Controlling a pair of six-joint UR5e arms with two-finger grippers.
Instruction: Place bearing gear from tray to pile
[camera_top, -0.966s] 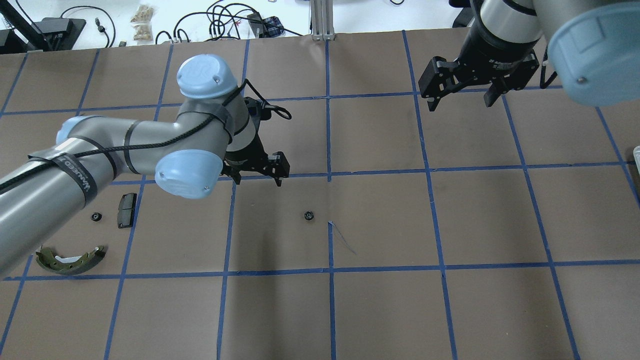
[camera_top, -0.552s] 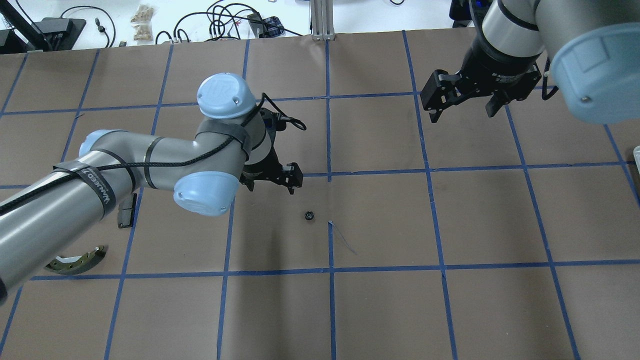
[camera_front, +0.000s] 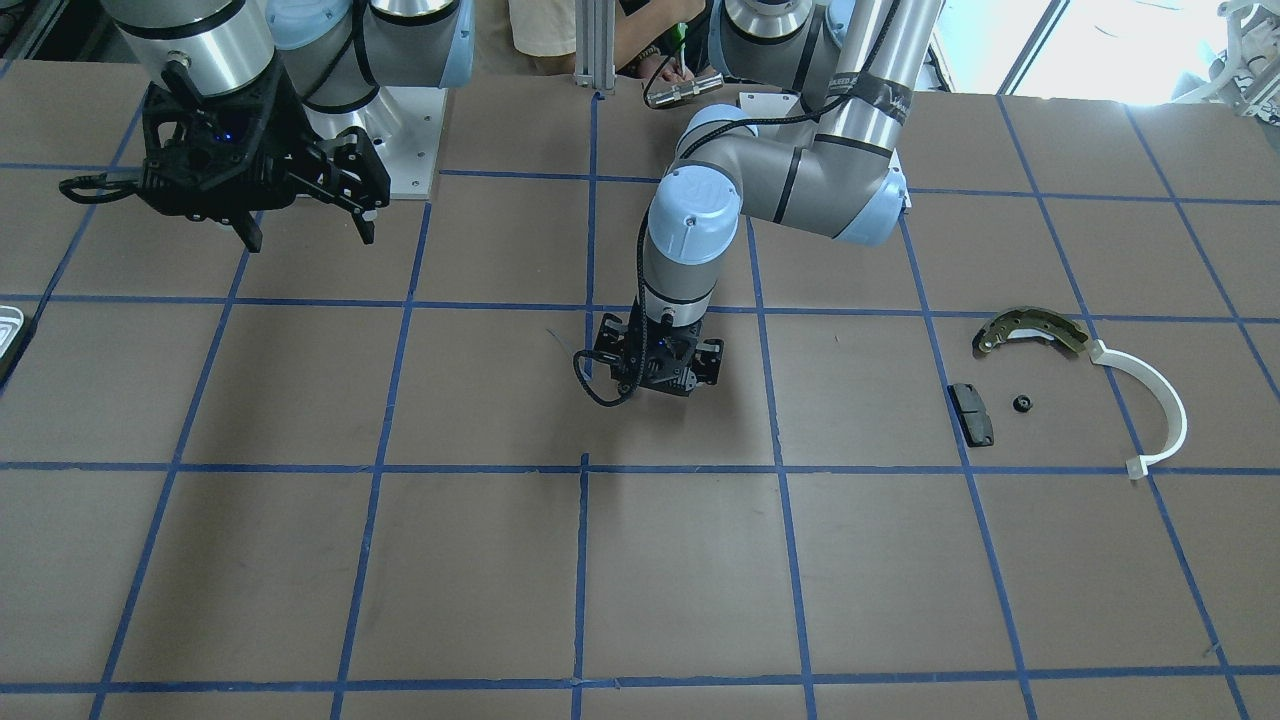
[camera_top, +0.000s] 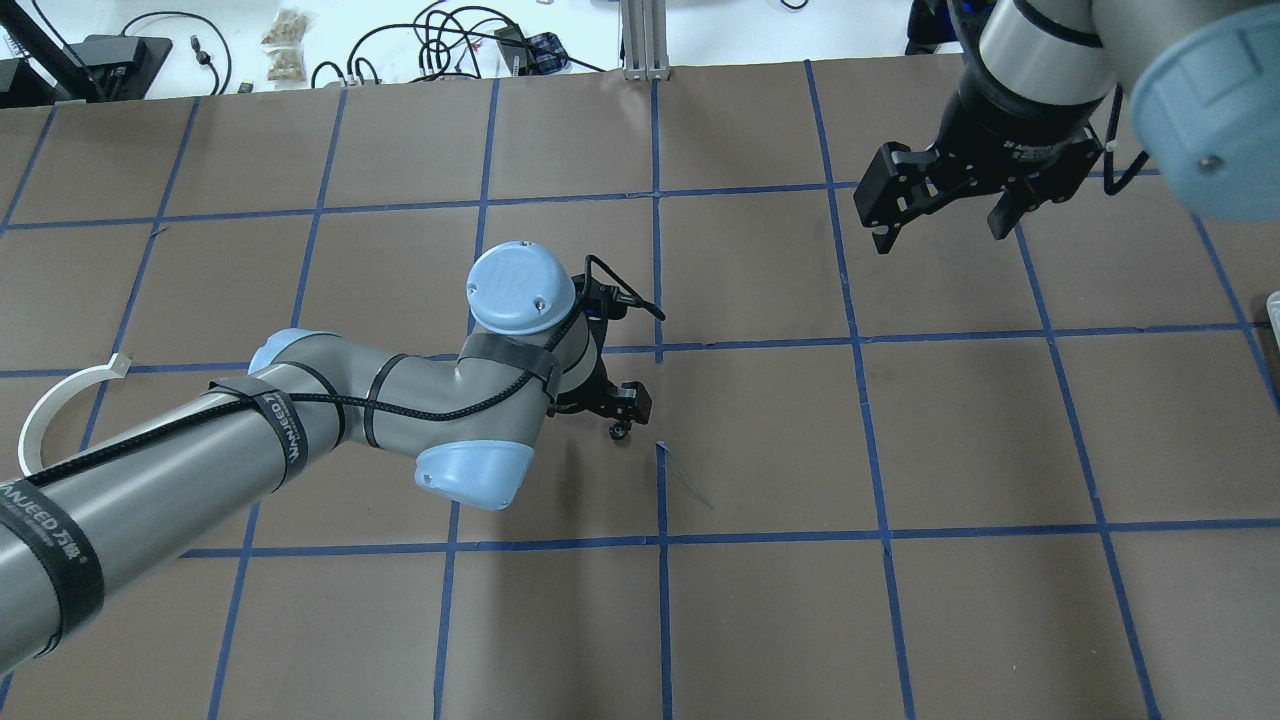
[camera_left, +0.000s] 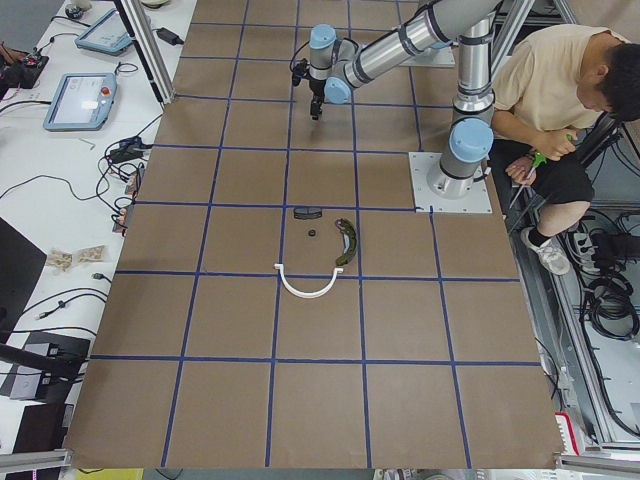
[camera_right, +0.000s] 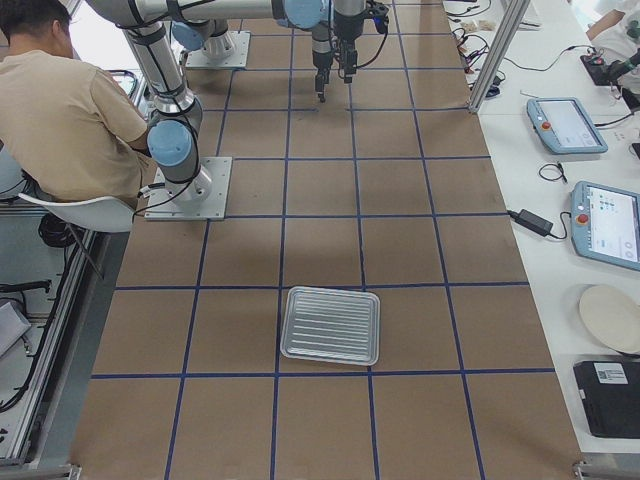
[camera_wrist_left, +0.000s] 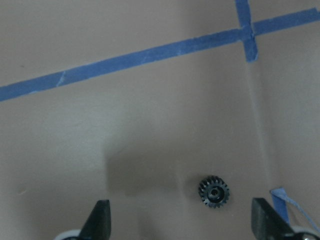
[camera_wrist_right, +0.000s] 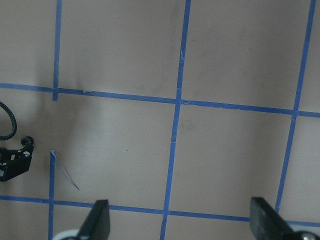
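A small black bearing gear (camera_wrist_left: 214, 191) lies on the brown table, near its middle, and shows beside the left gripper in the overhead view (camera_top: 620, 432). My left gripper (camera_top: 605, 410) hangs low over it, open and empty; in the left wrist view (camera_wrist_left: 182, 222) the gear sits between the finger lines, nearer the right finger (camera_wrist_left: 265, 220). My right gripper (camera_top: 940, 228) is open and empty, high over the far right. The pile holds an olive-gold brake shoe (camera_front: 1030, 328), a white arc (camera_front: 1160, 400), a black pad (camera_front: 971, 414) and another small gear (camera_front: 1022, 404). The tray (camera_right: 330, 325) holds nothing I can see.
Blue tape lines grid the table. A loose strip of blue tape (camera_top: 685, 480) curls up beside the gear. In the overhead view my left arm covers the pile except the white arc (camera_top: 60, 410). An operator (camera_left: 560, 90) sits behind the robot.
My left arm has swung right and down, and its open gripper now sits over the gear. My right gripper has drifted slightly right. The gear has not moved.
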